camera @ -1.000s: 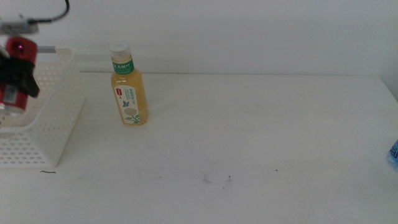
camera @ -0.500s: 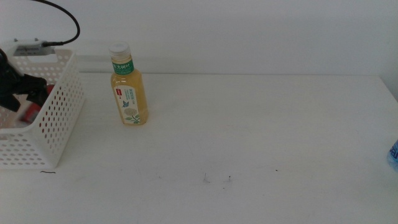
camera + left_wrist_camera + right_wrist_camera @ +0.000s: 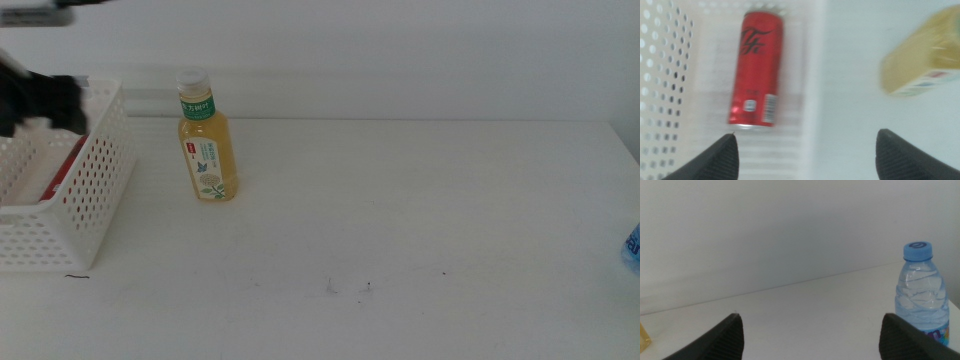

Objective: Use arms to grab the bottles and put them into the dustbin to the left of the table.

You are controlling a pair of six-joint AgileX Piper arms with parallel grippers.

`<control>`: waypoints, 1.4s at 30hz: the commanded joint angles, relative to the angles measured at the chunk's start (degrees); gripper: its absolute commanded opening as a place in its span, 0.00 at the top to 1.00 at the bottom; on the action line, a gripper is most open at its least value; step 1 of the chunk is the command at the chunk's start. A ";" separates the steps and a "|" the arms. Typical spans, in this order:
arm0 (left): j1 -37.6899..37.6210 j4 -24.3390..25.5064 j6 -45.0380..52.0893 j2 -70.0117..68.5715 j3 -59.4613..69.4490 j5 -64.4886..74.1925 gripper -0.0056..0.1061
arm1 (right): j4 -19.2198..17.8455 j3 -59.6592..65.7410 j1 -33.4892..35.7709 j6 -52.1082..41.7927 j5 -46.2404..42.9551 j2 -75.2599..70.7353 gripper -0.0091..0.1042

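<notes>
White bench [image 3: 420, 220]: carries two bottles.
Dustbin [image 3: 95, 190]: left; red can [image 3: 756, 70] lies inside.
Tea bottle [image 3: 207, 140]: upright beside dustbin; my next grab, I judge.
Water bottle [image 3: 921, 297]: far right.
Left end effector [image 3: 807, 157]: apart, empty, above dustbin.
Right end effector [image 3: 810, 335]: apart, waiting.

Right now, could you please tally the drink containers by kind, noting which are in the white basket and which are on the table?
Slim red cans: 1, the slim red can lying in the white perforated plastic basket.
Yellow tea bottles: 1, the yellow tea bottle with white cap upright on the white tabletop.
Clear water bottles: 1, the small clear water bottle with blue cap upright.
Total: 3.
</notes>
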 commanded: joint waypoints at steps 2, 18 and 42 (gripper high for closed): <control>-9.62 11.91 -17.27 -11.15 12.86 -11.81 0.11 | -0.36 0.18 -0.46 -0.09 -0.49 -0.30 0.14; -18.47 70.47 -76.66 -11.79 47.45 -59.55 0.11 | -0.36 0.18 -0.46 -0.09 -0.49 -0.30 0.14; -21.52 9.62 -23.55 -7.42 51.12 -76.37 0.11 | -0.36 0.18 -0.46 -0.09 -0.49 -0.30 0.14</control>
